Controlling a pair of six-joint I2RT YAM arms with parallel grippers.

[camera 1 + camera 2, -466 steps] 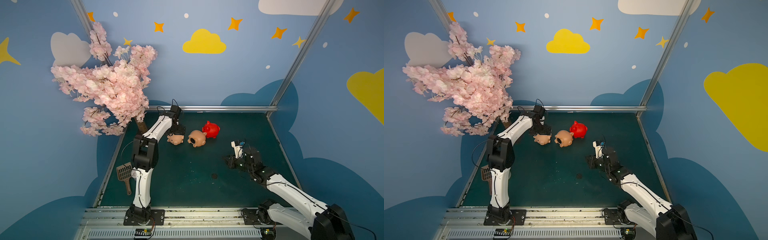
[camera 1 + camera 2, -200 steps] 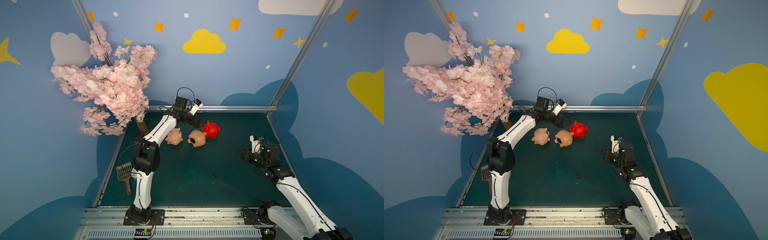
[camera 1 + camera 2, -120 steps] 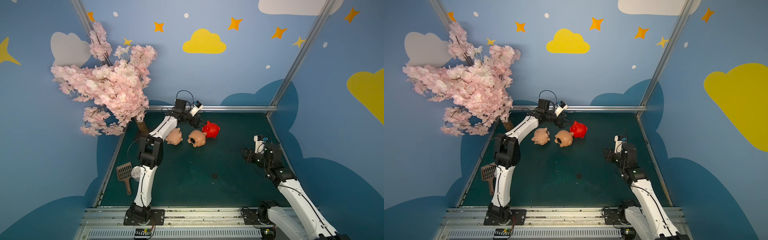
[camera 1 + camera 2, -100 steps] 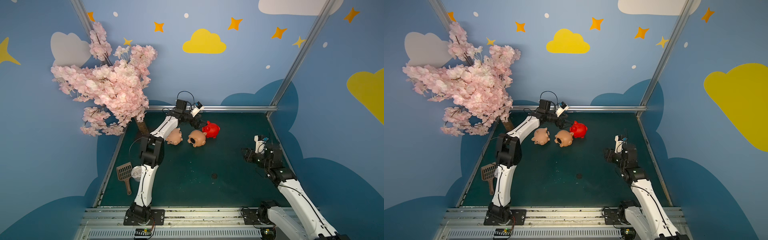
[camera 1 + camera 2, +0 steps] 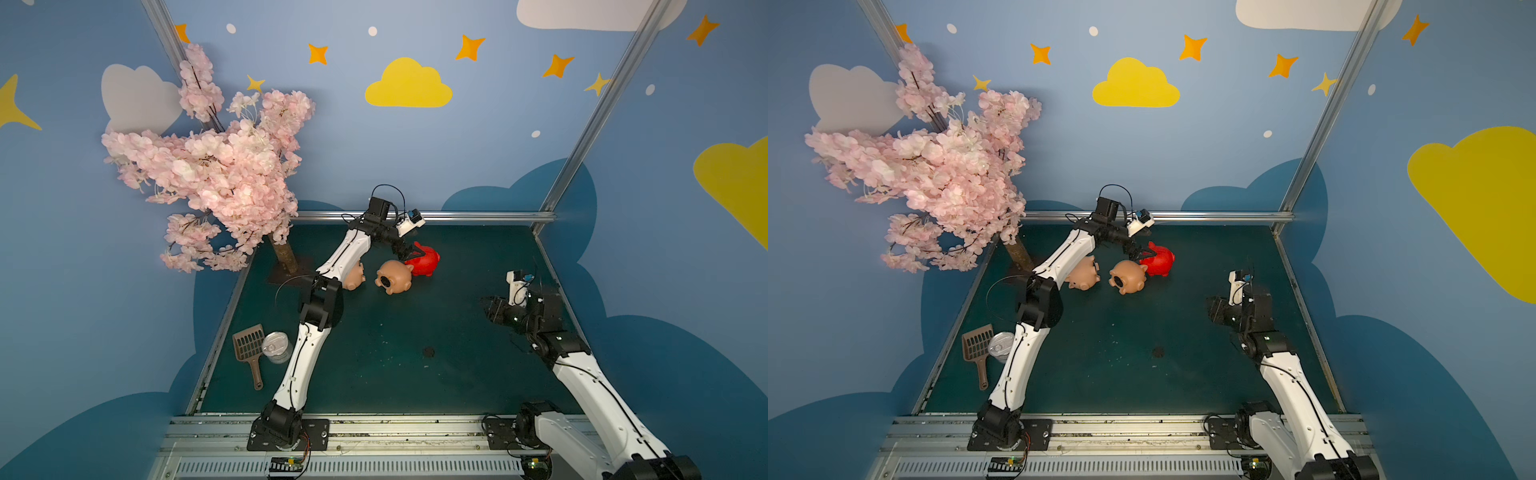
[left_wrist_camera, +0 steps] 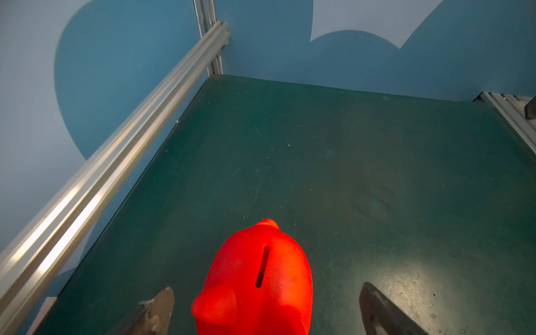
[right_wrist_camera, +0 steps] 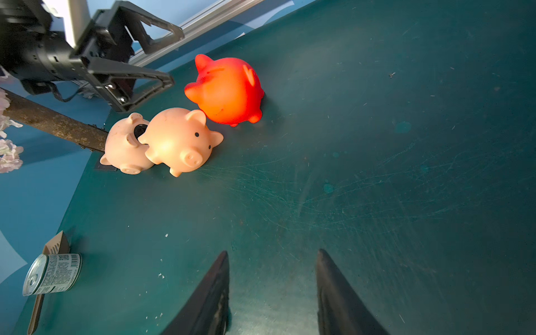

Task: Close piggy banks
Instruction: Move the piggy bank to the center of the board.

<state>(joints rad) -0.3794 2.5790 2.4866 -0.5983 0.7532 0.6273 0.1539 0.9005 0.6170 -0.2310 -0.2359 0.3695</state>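
1. The left gripper (image 5: 409,252) hangs with its jaws spread wide, one finger (image 6: 158,307) on either side of the red piggy bank (image 6: 261,275). Neither finger touches it.
2. The red piggy bank stands upright near the middle of the table's (image 5: 374,386) far edge, with its coin slot (image 6: 262,266) facing up.
3. A peach piggy bank (image 5: 395,276) lies tipped right against the red one, and both top views show a dark round opening in it.
4. The second peach piggy bank (image 5: 1084,272) lies just beside it, toward the left edge. In a top view the left arm (image 5: 345,253) hides part of it.
5. The right gripper (image 7: 272,253) hovers near the table's right edge, well apart from the three banks. Its jaws are parted with nothing between them.
6. A small dark round piece (image 5: 428,352) lies alone on the table between the two arms, nearer the front edge.
7. A closed metal can (image 7: 52,274) sits at the left edge. Its label (image 7: 58,272) carries a barcode and print too small to read, and its contents are hidden.
8. A brown slotted scoop (image 5: 249,347) lies just beside the can.
9. A pink blossom tree (image 5: 216,174) rises from the far left corner.
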